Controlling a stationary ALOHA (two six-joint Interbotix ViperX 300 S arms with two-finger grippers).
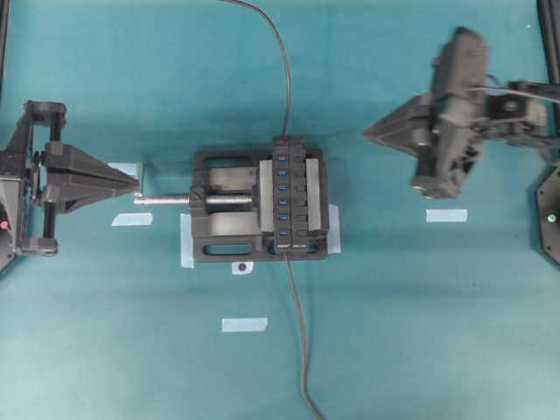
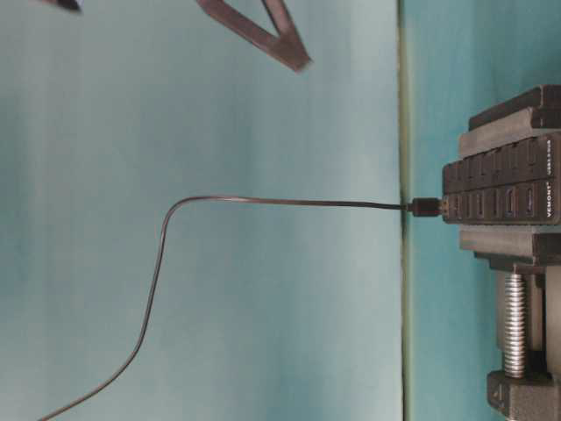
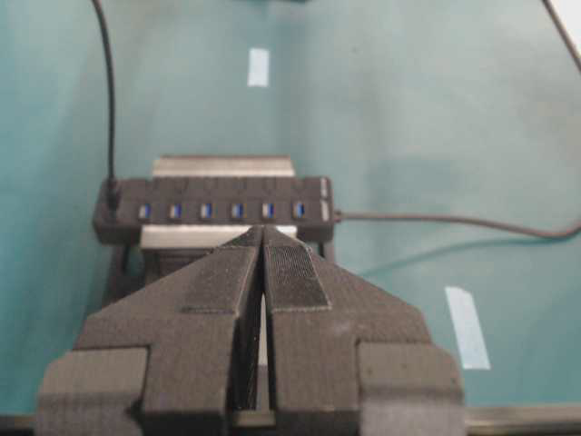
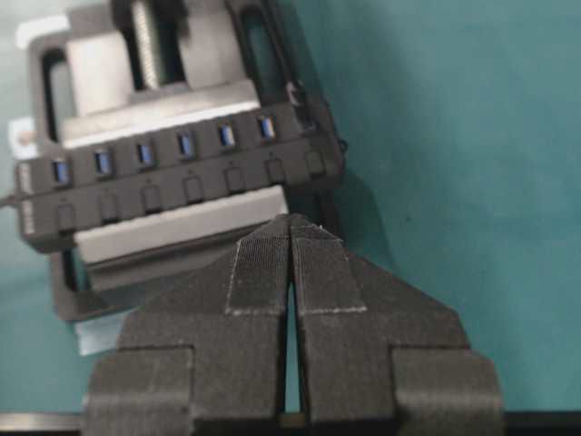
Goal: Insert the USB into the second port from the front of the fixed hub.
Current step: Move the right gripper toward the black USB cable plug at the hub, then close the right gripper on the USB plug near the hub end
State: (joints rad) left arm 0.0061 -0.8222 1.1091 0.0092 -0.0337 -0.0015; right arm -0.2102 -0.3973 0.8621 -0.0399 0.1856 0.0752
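At the fixed hub's (image 1: 291, 192) far end stands the USB (image 3: 111, 191): likely light, rigid, best pinched by its body. Both left gripper (image 1: 136, 182) and right gripper (image 1: 372, 133) sit closed, empty.

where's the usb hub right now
In the overhead view the fixed hub sits mid-table, clamped upright in the black vise, along the vise's right side, between the two grippers.

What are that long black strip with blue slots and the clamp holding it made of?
The fixed hub looks like matte black plastic, with moulded switches and blue port inserts. The vise is probably dark painted metal or plastic; its bare silver screw and pale grey jaw faces look like metal.
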